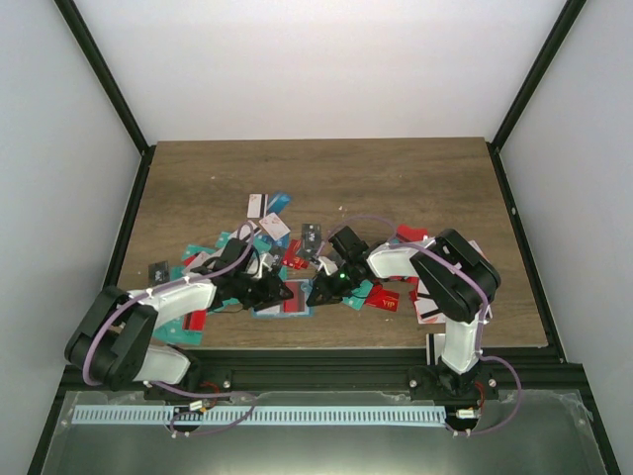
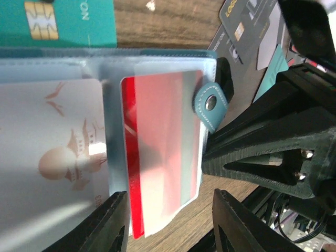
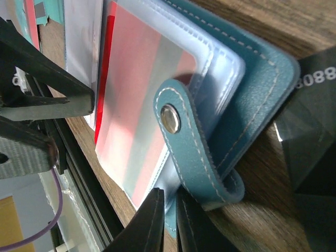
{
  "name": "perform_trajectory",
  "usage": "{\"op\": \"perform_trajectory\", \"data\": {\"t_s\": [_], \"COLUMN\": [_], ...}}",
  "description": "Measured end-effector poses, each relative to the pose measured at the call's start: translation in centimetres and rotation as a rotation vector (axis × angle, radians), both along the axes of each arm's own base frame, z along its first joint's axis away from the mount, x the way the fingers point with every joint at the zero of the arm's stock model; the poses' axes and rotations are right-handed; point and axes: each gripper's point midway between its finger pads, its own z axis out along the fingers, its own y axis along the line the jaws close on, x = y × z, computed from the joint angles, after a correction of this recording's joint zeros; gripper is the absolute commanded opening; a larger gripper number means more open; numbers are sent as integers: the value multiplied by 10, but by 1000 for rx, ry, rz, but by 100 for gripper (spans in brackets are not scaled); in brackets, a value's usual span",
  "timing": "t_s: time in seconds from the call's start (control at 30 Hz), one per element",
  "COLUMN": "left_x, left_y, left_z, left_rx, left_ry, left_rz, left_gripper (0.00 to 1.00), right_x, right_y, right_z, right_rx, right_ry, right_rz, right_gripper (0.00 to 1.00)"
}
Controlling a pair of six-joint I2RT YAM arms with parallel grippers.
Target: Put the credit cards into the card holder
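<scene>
The left gripper (image 2: 170,194) stands spread astride the red card (image 2: 157,147) lodged in the card holder (image 3: 252,94), whose edge the nearly closed right gripper (image 3: 170,194) pinches, apparently to steady it.

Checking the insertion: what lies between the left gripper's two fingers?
The end of the red card, sleeved in the card holder, lies between them; the left wrist view shows it.

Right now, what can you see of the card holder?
The card holder lies open among loose cards: dull teal leather-like cover with stitching, a snap tab, clear plastic sleeves. One sleeve holds a red card, another a white card. The right gripper pinches its edge; the left gripper straddles it, open.
</scene>
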Motion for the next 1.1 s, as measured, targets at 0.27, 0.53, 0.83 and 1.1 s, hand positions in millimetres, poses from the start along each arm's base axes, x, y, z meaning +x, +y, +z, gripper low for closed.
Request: {"op": "perform_trajectory", "data": {"t_s": [0.27, 0.53, 0.83, 1.1], "left_x": [6, 12, 10, 11], "left_y": [1, 5, 15, 12], "left_z": [10, 29, 24, 19], "left_rx": [31, 57, 118, 132], "left_ry": [-8, -74, -79, -65], "left_rz": [8, 13, 20, 5], "left_gripper": [44, 29, 9, 4], "right_x": [1, 2, -6, -11], "right_y": [1, -7, -19, -21], "right_z": [3, 8, 31, 35], "right_rx": [-1, -56, -70, -59], "right_ry": [-21, -59, -55, -22], "right_rz": [11, 17, -38, -69], "right_gripper": [19, 29, 54, 53]}}
